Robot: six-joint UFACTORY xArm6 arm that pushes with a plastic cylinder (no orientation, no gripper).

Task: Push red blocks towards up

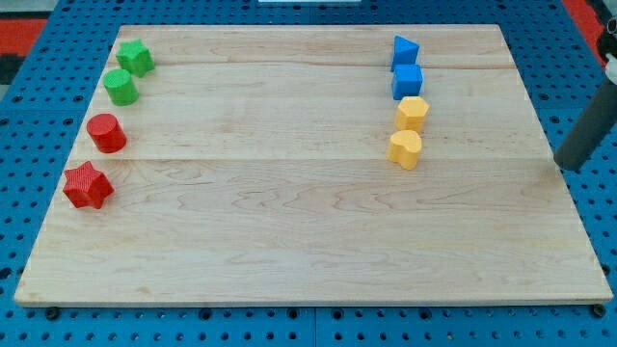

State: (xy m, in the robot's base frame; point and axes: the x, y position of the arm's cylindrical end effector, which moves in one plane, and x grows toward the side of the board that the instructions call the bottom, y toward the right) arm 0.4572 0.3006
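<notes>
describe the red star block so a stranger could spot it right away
Start at the wooden board and go to its left edge, where four blocks run in a column. The red star-shaped block is the lowest, just below the red cylinder block. Only it is a red star; the two above are green.

On my wooden board (308,241) I see a green star (136,58) above a green cylinder (121,88) at the view's left; at right, a blue wedge (405,50), blue cube (408,82), yellow hexagon (412,114) and yellow heart (405,149) form a column.
</notes>
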